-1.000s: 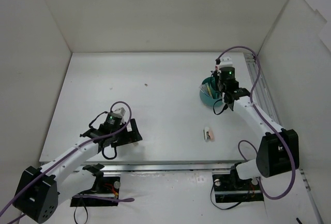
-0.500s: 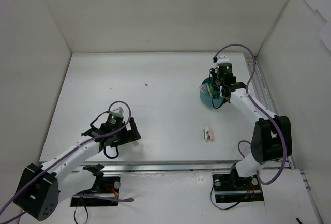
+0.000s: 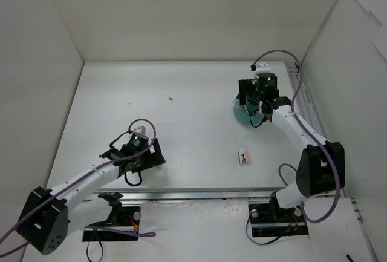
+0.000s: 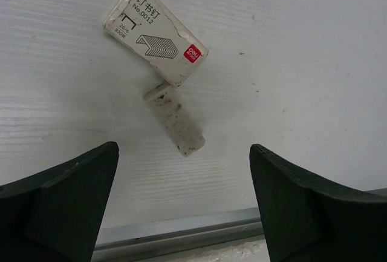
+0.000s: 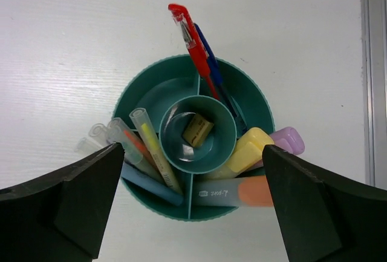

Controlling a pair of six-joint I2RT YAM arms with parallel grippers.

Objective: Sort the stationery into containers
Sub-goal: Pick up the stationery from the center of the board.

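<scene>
The right hand (image 5: 193, 150) hangs wide apart, empty, over the round teal plastic cup (image 5: 148, 95) at 2 o'clock on the table (image 3: 181, 92). The left hand (image 4: 184, 147), wide apart, hangs over a dirty white eraser (image 4: 175, 121). The white staple box (image 4: 155, 32) touching it at 11 o'clock might get grabbed too.

I am looking straight down into the teal organiser (image 5: 245, 83), which is standing upright. A tan eraser (image 5: 198, 129) is lying in its round middle cup. A red pen (image 5: 192, 44) and a blue pen (image 5: 210, 62) are leaning out over one rim together. A yellow highlighter (image 5: 249, 148), a purple marker (image 5: 285, 140) and an orange-tipped marker (image 5: 239, 190) are filling the right compartments, and thin markers (image 5: 148, 144) the left. Elsewhere a staple box (image 4: 156, 32) is lying flat, with a grubby white eraser (image 4: 175, 121) touching its corner. A small pale piece (image 3: 243, 156) is lying alone, apart from the organiser.
</scene>
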